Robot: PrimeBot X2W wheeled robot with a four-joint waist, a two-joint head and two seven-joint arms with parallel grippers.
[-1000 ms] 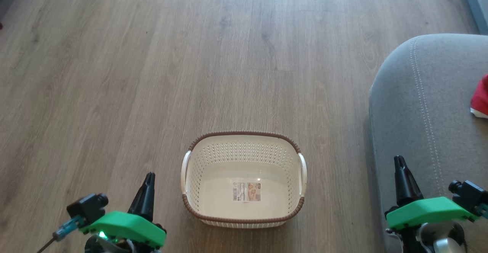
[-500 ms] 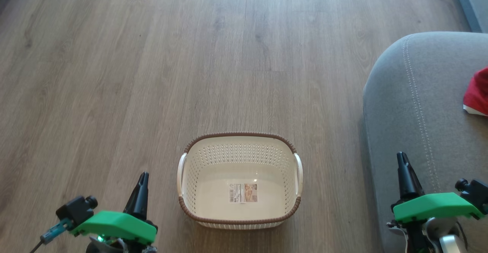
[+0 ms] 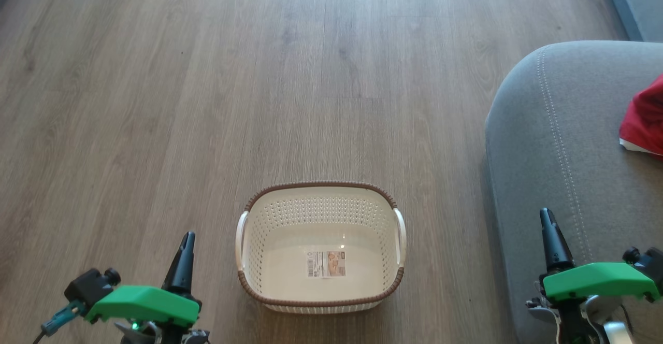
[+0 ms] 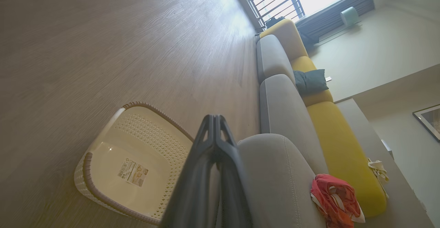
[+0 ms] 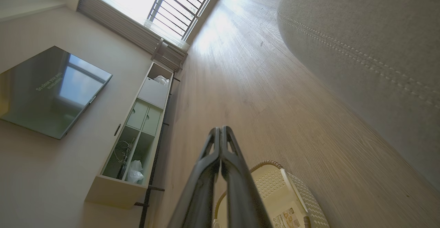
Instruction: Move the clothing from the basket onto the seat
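Observation:
The cream basket [image 3: 320, 245] with its brown rim stands on the wooden floor, holding nothing but the label on its bottom; it shows too as the basket [image 4: 130, 162] and the basket [image 5: 275, 200]. Red and white clothing [image 3: 645, 118] lies on the grey seat [image 3: 559, 168] at the right; in the left wrist view the clothing [image 4: 335, 198] rests on the seat [image 4: 282, 173]. My left gripper [image 3: 186, 240] hangs shut and holds nothing, left of the basket. My right gripper [image 3: 546, 217] is shut, holding nothing, above the seat's front edge.
Wooden floor [image 3: 207, 100] stretches ahead and to the left. A long sofa with yellow backrests [image 4: 340, 152] and a dark cushion [image 4: 311, 80] runs toward a window. A low shelf unit [image 5: 137, 132] and a wall screen [image 5: 51, 90] stand across the room.
The head camera has turned slightly, so the whole picture has slid left and more of the seat and clothing shows. Both grippers stay shut and sit at about the same height.

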